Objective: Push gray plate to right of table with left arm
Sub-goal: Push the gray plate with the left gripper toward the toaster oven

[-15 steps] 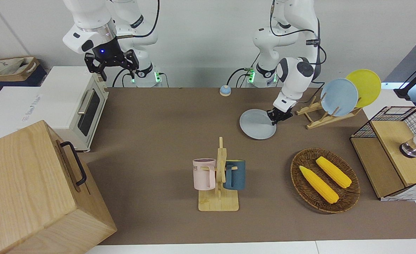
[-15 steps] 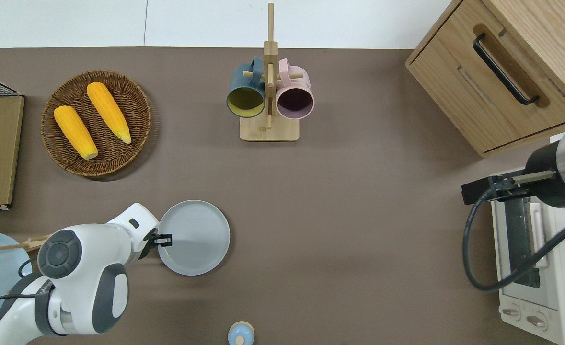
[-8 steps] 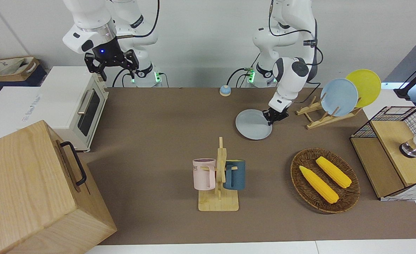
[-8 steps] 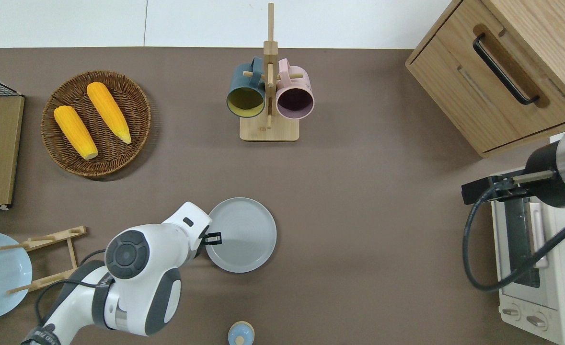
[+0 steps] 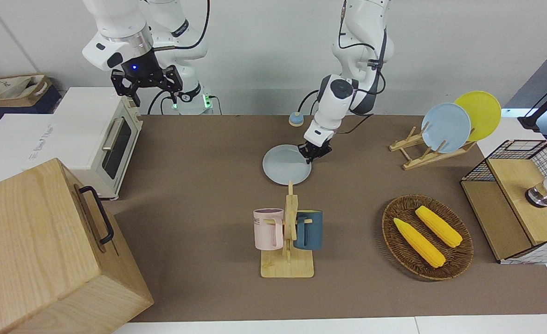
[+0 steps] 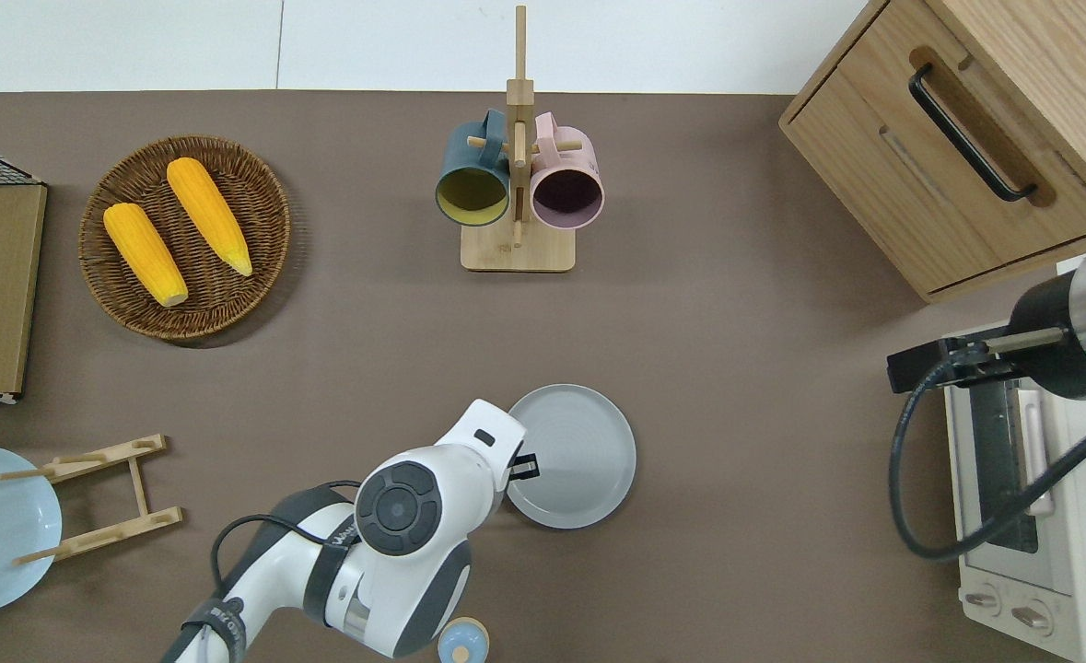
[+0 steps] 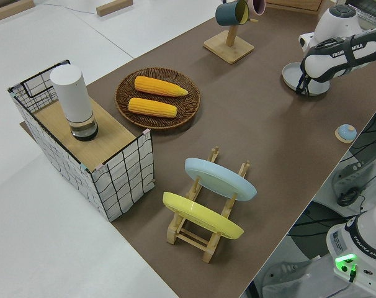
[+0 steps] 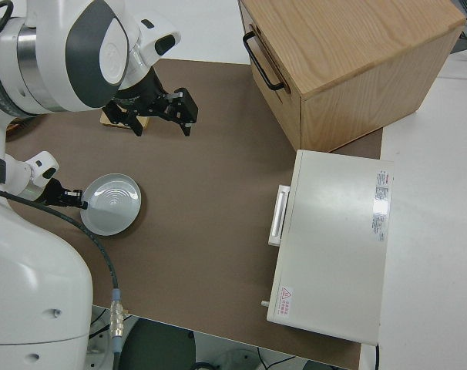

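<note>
Gray plate [image 6: 572, 456] meets left hand [image 6: 526, 467]; overhead shows rim contact.

Bare counter [image 6: 764, 442] stretches from the gray plate [image 6: 572, 457] toward the toaster oven [image 6: 1021, 488]. The mug rack [image 6: 517, 184] stands farther from the robots, well apart.

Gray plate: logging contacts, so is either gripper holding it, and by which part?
The plate is gripped. The left gripper sits at the rim of the gray plate nearest the left arm's end, gripping it; the right arm is parked.
</note>
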Tool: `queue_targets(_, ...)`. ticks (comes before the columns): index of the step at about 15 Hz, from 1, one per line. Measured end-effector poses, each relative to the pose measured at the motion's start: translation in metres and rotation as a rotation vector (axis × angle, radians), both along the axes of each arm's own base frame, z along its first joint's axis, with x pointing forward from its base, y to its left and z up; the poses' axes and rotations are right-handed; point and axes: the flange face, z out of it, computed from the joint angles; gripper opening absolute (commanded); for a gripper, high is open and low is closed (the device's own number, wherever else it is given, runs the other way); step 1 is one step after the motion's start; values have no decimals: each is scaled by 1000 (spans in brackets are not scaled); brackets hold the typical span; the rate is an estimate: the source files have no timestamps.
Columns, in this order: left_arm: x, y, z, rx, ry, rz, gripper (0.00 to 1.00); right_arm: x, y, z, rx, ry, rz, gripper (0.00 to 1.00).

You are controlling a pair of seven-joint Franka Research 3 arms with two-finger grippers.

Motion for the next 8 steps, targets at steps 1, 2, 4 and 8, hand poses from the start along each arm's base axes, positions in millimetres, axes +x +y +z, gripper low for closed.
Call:
queue_targets(1,-2,-16,1,-10,3,12,0,0,0,0,0,0,0,983)
queue_targets(2,-5,-31,2,-19,7,21,0,0,0,0,0,0,0,983)
queue_targets(4,-11,-56,-1,-27,19,32,0,0,0,0,0,0,0,983)
queue_targets(8,-14,-91,-6,-44,33,60,0,0,0,0,0,0,0,983)
